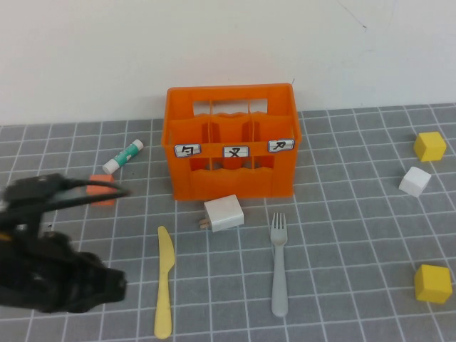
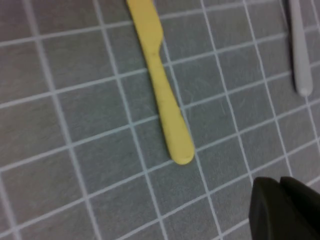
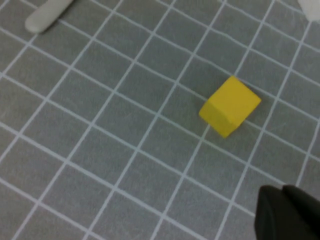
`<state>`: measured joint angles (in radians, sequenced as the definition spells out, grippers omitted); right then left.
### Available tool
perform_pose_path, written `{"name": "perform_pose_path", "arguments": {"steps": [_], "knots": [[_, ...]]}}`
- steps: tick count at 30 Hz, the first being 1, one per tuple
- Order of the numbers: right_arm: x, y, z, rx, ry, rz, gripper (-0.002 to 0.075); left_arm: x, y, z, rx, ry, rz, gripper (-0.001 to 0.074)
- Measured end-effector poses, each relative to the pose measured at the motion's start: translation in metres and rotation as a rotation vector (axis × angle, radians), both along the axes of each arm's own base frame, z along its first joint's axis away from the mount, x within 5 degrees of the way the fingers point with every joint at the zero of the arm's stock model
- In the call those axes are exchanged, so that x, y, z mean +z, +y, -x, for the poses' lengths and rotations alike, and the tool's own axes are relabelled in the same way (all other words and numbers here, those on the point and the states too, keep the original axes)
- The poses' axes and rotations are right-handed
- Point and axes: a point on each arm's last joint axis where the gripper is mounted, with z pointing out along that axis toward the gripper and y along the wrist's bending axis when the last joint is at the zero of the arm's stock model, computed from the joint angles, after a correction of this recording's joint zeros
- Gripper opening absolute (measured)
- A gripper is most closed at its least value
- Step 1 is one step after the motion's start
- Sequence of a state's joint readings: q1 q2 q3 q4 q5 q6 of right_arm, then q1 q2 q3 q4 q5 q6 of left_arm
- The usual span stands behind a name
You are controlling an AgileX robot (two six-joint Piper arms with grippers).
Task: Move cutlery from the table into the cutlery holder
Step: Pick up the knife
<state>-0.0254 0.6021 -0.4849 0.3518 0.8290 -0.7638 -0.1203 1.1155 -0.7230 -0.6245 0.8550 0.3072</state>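
The orange cutlery holder (image 1: 231, 142) stands upright at the middle back of the tiled table (image 1: 342, 235). In front of it lie the pale yellow knife (image 1: 164, 281) (image 2: 160, 85) and the grey fork (image 1: 278, 263), side by side and about a hand apart. My left gripper (image 1: 117, 285) (image 2: 280, 187) hovers just left of the knife's handle, shut and empty. The fork's handle end (image 2: 300, 50) (image 3: 47, 15) shows in both wrist views. My right gripper (image 3: 282, 192) is out of the high view; it is shut and empty over the tiles near a yellow cube (image 3: 230, 106).
A white plug block (image 1: 224, 213) lies just in front of the crate. A green-and-white glue stick (image 1: 124, 156) and an orange-pink cube (image 1: 102, 189) sit to the left. Two yellow cubes (image 1: 430, 146) (image 1: 432, 283) and a white cube (image 1: 415, 181) sit at the right.
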Motion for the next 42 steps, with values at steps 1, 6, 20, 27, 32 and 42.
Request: {"name": "perform_pose_path", "arguments": {"steps": [1,6,20,27,32,42], "knots": [[-0.001,0.000,-0.001,-0.003,-0.005,-0.001,-0.0003,-0.002,-0.006,-0.004,-0.034,0.011,-0.013,-0.0001],[-0.017,0.000,0.001,-0.011,0.030,-0.005,-0.0003,-0.010,-0.039,-0.014,-0.112,0.008,-0.125,-0.0001],[-0.029,-0.002,0.000,-0.038,0.014,-0.008,-0.0003,-0.049,-0.083,-0.060,0.077,0.045,-0.398,0.0056],[-0.029,-0.001,0.000,-0.039,0.014,-0.011,-0.0003,-0.078,-0.090,-0.072,0.064,0.088,-0.436,0.0290],[-0.029,-0.001,0.000,-0.040,0.012,-0.013,-0.0003,-0.092,-0.094,-0.078,0.078,0.098,-0.429,0.0323],[-0.029,-0.001,0.000,-0.040,0.012,-0.018,-0.0003,-0.103,-0.098,-0.087,0.063,0.058,-0.444,0.0327]]}}
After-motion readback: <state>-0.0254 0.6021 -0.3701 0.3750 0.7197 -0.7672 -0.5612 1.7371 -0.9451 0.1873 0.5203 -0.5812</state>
